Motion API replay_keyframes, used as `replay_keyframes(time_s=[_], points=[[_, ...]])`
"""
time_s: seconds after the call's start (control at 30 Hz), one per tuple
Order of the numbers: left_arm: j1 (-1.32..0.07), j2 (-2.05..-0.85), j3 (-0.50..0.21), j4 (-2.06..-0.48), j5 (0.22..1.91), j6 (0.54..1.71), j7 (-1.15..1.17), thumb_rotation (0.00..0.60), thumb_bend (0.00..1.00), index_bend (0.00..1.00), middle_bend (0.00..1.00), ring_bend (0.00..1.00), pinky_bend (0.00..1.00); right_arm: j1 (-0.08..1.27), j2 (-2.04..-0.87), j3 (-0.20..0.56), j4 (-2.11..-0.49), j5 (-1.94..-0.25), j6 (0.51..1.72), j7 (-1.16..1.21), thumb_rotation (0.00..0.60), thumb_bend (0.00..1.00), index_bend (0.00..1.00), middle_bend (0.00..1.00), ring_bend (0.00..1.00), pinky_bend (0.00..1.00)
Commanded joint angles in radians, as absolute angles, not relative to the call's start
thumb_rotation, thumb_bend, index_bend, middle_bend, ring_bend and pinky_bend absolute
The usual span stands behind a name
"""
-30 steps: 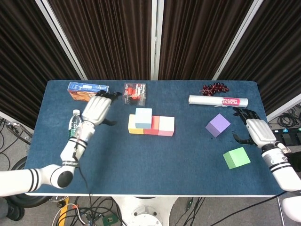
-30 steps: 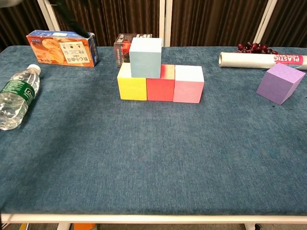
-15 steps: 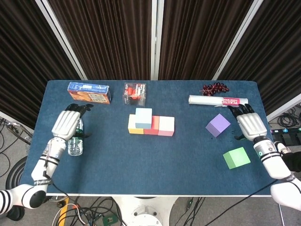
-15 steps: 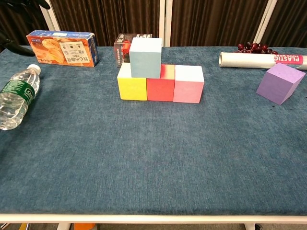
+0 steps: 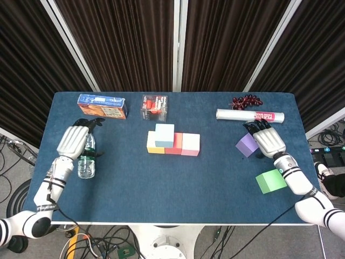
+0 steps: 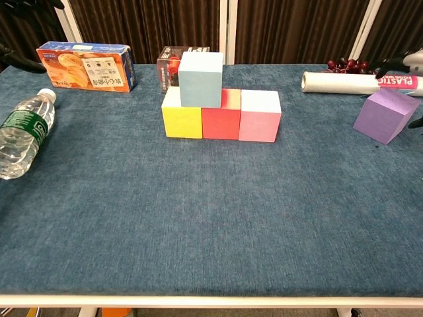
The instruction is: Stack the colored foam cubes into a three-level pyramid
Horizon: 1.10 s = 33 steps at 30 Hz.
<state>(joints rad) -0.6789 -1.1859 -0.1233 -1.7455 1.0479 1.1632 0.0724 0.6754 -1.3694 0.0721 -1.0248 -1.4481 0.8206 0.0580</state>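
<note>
hovering over the purple cube [image 5: 248, 144], our right hand [image 5: 268, 141] had its fingers spread, not gripping. yellow [image 5: 153, 145], red [image 5: 175, 145] and pink [image 5: 191, 144] cubes sat in a row, blue cube [image 5: 164, 135] on top. green cube [image 5: 271, 181] lay apart. our left hand [image 5: 74, 141] hung spread above the bottle [image 5: 85, 162].

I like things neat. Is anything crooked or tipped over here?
Yes. The purple cube near the right hand sits turned at an angle, flat on the table. The water bottle lies on its side at the left.
</note>
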Motion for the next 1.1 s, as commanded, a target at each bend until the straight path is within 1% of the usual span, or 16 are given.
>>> replay_keyframes(time_s=[0.03, 0.07, 0.17, 0.23, 0.33, 0.4, 0.57, 0.67, 0.8, 0.87, 1.0, 1.1], points=[[-0.671, -1.183, -0.134, -1.746, 1.052, 1.155, 0.060, 0.600, 0.06, 0.17, 0.25, 0.26, 0.16, 0.688, -1.417, 0.055, -0.966, -1.467, 0.810, 0.105, 0.600, 0.04, 0.00, 0.14, 0.00, 0.00], [-0.666, -1.183, -0.138, -1.745, 1.053, 1.153, 0.054, 0.600, 0.06, 0.17, 0.25, 0.26, 0.16, 0.689, -1.431, 0.055, -0.948, -1.467, 0.813, 0.116, 0.600, 0.06, 0.00, 0.16, 0.00, 0.00], [-0.653, -1.182, -0.145, -1.739, 1.058, 1.152, 0.039, 0.600, 0.06, 0.17, 0.25, 0.26, 0.16, 0.685, -1.457, 0.062, -0.919, -1.464, 0.835, 0.133, 0.600, 0.12, 0.00, 0.24, 0.00, 0.00], [-0.644, -1.182, -0.149, -1.733, 1.063, 1.155, 0.032, 0.600, 0.06, 0.17, 0.25, 0.26, 0.16, 0.680, -1.458, 0.070, -0.926, -1.456, 0.847, 0.144, 0.600, 0.16, 0.00, 0.30, 0.00, 0.00], [-0.626, -1.179, -0.155, -1.730, 1.072, 1.164, 0.016, 0.600, 0.06, 0.17, 0.25, 0.26, 0.16, 0.670, -1.438, 0.092, -0.985, -1.437, 0.880, 0.145, 0.600, 0.19, 0.00, 0.38, 0.00, 0.00], [-0.614, -1.175, -0.156, -1.728, 1.080, 1.169, 0.008, 0.600, 0.06, 0.17, 0.25, 0.26, 0.16, 0.663, -1.418, 0.117, -1.059, -1.399, 0.889, 0.117, 0.600, 0.19, 0.00, 0.39, 0.00, 0.00], [-0.590, -1.172, -0.158, -1.723, 1.094, 1.164, -0.018, 0.600, 0.05, 0.17, 0.25, 0.26, 0.16, 0.666, -1.379, 0.187, -1.278, -1.212, 0.847, -0.046, 0.600, 0.19, 0.00, 0.38, 0.00, 0.00], [-0.580, -1.172, -0.158, -1.715, 1.109, 1.157, -0.035, 0.600, 0.05, 0.17, 0.25, 0.26, 0.16, 0.691, -1.392, 0.212, -1.345, -1.076, 0.828, -0.191, 0.600, 0.19, 0.00, 0.36, 0.00, 0.00], [-0.569, -1.172, -0.162, -1.699, 1.125, 1.151, -0.059, 0.600, 0.05, 0.17, 0.25, 0.26, 0.16, 0.736, -1.430, 0.222, -1.381, -0.936, 0.825, -0.340, 0.600, 0.18, 0.00, 0.33, 0.00, 0.00], [-0.562, -1.171, -0.164, -1.691, 1.133, 1.148, -0.072, 0.600, 0.05, 0.17, 0.25, 0.26, 0.16, 0.759, -1.436, 0.218, -1.392, -0.887, 0.807, -0.388, 0.600, 0.17, 0.00, 0.29, 0.00, 0.00], [-0.552, -1.172, -0.165, -1.672, 1.141, 1.137, -0.095, 0.600, 0.05, 0.17, 0.25, 0.26, 0.16, 0.787, -1.433, 0.205, -1.398, -0.837, 0.767, -0.416, 0.600, 0.14, 0.00, 0.18, 0.00, 0.00], [-0.546, -1.172, -0.170, -1.663, 1.142, 1.133, -0.103, 0.600, 0.05, 0.17, 0.25, 0.26, 0.16, 0.795, -1.418, 0.202, -1.400, -0.838, 0.739, -0.394, 0.600, 0.11, 0.00, 0.14, 0.00, 0.00]])
